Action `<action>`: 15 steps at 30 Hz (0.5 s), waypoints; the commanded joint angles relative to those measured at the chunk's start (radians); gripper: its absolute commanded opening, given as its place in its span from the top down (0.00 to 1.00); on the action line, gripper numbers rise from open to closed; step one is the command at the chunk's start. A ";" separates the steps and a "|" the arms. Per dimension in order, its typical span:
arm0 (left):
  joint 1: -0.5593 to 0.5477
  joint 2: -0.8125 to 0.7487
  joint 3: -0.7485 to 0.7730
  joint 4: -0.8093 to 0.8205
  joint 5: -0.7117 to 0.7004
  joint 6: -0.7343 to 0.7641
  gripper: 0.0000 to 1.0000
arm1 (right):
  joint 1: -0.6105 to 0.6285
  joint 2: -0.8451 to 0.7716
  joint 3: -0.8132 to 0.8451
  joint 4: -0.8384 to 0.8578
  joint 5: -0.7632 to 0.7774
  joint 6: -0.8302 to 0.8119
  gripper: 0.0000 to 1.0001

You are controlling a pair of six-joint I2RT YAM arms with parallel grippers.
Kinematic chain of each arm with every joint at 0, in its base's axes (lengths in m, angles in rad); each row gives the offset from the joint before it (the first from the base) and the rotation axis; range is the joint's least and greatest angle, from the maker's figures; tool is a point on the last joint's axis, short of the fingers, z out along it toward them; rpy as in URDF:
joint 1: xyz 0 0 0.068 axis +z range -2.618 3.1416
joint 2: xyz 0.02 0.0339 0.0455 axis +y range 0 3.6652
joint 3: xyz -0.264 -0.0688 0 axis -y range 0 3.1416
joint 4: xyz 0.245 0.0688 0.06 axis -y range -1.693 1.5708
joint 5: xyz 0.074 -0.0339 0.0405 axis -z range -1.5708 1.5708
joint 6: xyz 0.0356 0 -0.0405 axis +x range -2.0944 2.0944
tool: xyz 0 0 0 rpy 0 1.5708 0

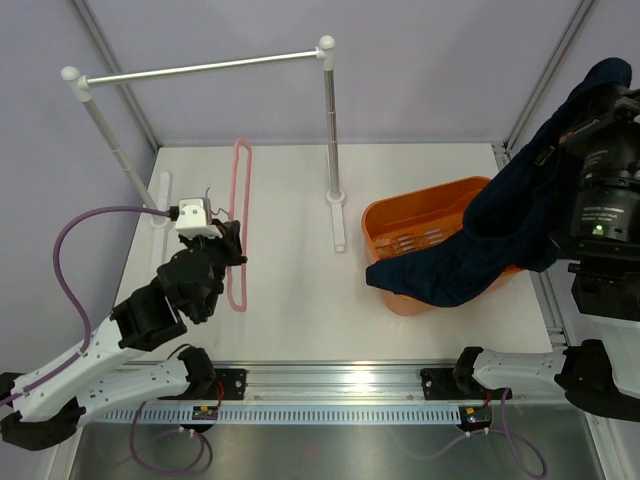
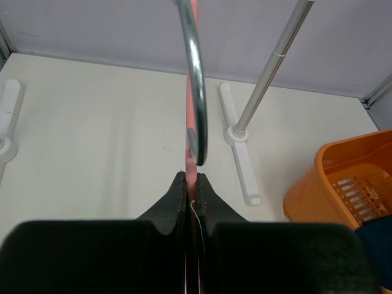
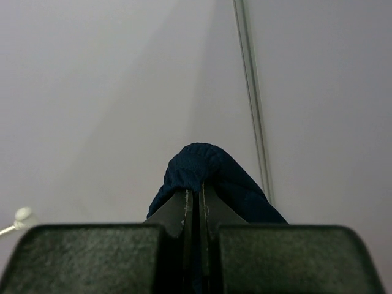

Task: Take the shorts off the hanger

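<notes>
The pink hanger (image 1: 240, 220) stands bare over the left half of the table, edge-on to the top camera. My left gripper (image 1: 228, 243) is shut on its pink frame (image 2: 193, 122); its silver hook (image 2: 196, 73) curves up in front of the fingers. The dark navy shorts (image 1: 500, 240) hang free of the hanger at the right. My right gripper (image 1: 600, 85) is raised high and shut on their top fold (image 3: 202, 168). The lower end of the shorts drapes into and over the orange tub (image 1: 410, 225).
A silver rail (image 1: 200, 68) on two white posts spans the back of the table; its right post (image 1: 333, 150) stands between hanger and tub. The tub's corner also shows in the left wrist view (image 2: 343, 184). Enclosure walls lie behind and to the right.
</notes>
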 commanded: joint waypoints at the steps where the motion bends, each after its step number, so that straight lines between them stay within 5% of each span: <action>1: 0.002 -0.019 0.014 0.032 0.023 -0.022 1.00 | -0.039 0.023 0.000 -0.194 -0.064 0.169 1.00; 15: 0.002 -0.038 0.006 0.009 0.020 -0.019 1.00 | -0.315 0.196 0.040 -0.626 -0.254 0.602 1.00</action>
